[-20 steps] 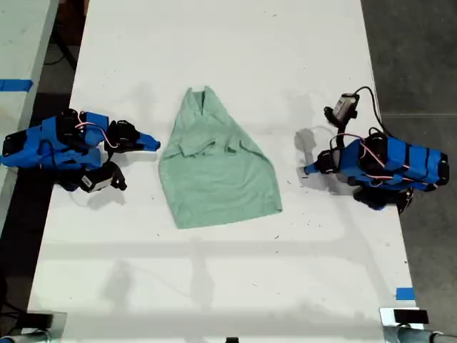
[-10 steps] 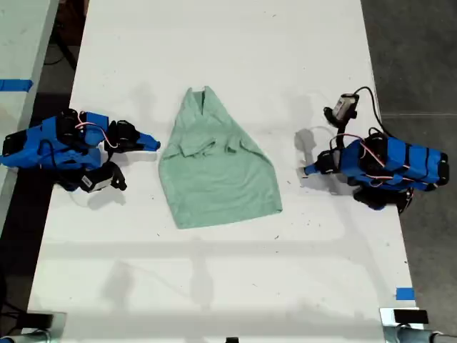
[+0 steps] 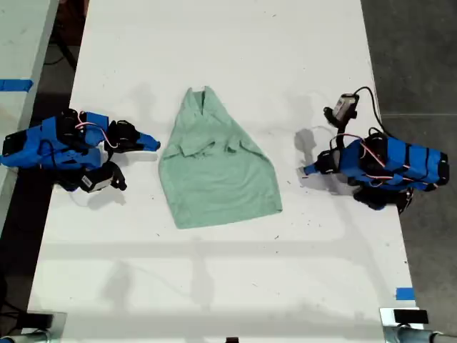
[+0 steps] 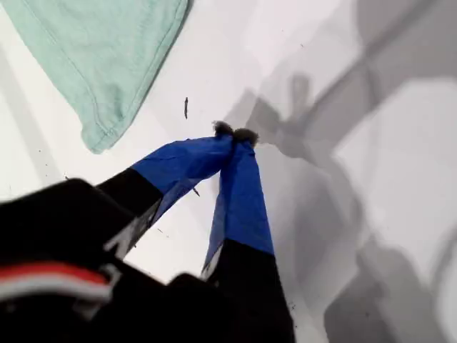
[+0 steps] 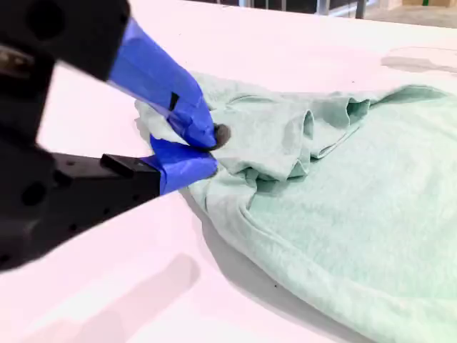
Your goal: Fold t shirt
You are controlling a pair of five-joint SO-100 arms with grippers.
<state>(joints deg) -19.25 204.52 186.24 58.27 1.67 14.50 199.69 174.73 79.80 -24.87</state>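
Note:
The pale mint-green t shirt (image 3: 214, 171) lies crumpled and partly folded on the middle of the white table (image 3: 228, 43), narrow end toward the far side. My second gripper (image 3: 156, 144) rests on the table at the exterior view's left, shut, its blue tips right at the t shirt's edge (image 5: 343, 186) beside a bunched sleeve; my second gripper (image 5: 211, 151) shows no cloth between its tips. My first gripper (image 3: 307, 170), at the exterior view's right, is shut and empty. In its wrist view my first gripper (image 4: 234, 134) is a short gap from a t shirt corner (image 4: 93, 50).
Both blue arms lie low on the table near its side edges in the exterior view. A small black camera with a cable (image 3: 345, 107) sits above the arm at the exterior view's right. Blue tape (image 3: 405, 293) marks the near right table edge. Another surface (image 3: 18, 43) stands at the exterior view's left.

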